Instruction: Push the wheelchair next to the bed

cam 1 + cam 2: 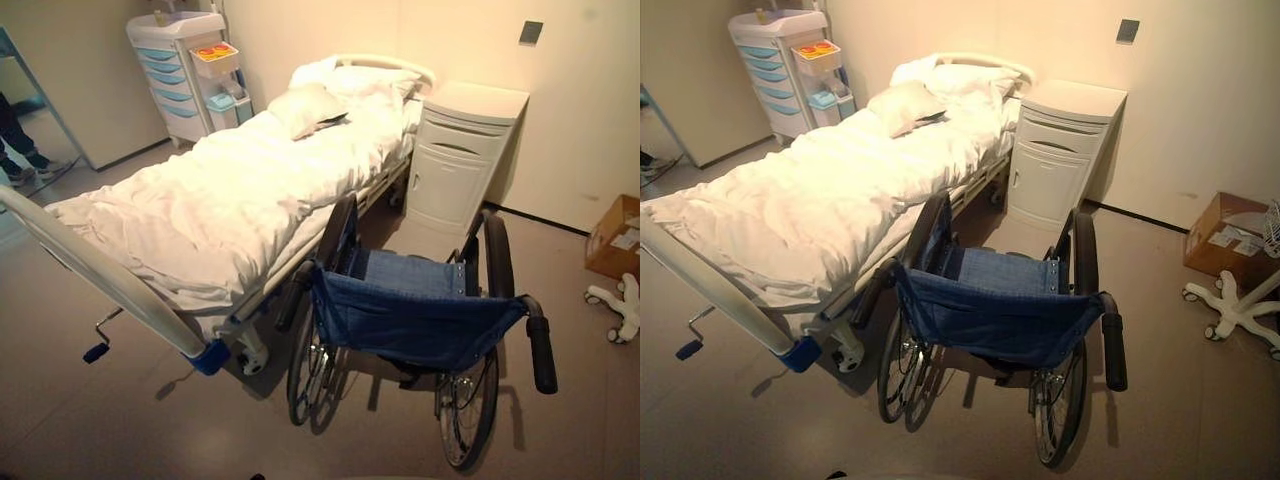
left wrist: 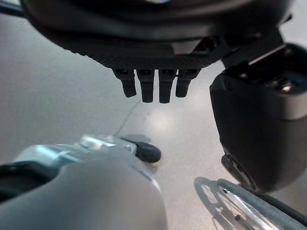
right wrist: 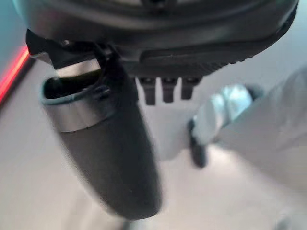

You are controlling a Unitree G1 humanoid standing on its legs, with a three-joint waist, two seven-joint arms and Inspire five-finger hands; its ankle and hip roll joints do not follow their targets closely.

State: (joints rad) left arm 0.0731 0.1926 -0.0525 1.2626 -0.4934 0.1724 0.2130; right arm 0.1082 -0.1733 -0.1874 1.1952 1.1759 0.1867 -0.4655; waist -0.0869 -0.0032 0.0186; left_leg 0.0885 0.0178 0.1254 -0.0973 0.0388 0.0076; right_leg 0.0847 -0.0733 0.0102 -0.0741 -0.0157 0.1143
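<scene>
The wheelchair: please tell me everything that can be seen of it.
The wheelchair has a blue cloth seat and backrest, a dark frame, two black push handles and large spoked wheels. It stands upright and unoccupied on the floor, its back toward the camera, close beside the bed and before the white bedside cabinet. Whether it touches the bed is unclear.

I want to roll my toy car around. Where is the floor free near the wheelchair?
Open floor lies behind the wheelchair and to its right, up to the cardboard box. It is crowded on its left: the bed stands close beside the wheel, and the white cabinet stands just ahead.
</scene>
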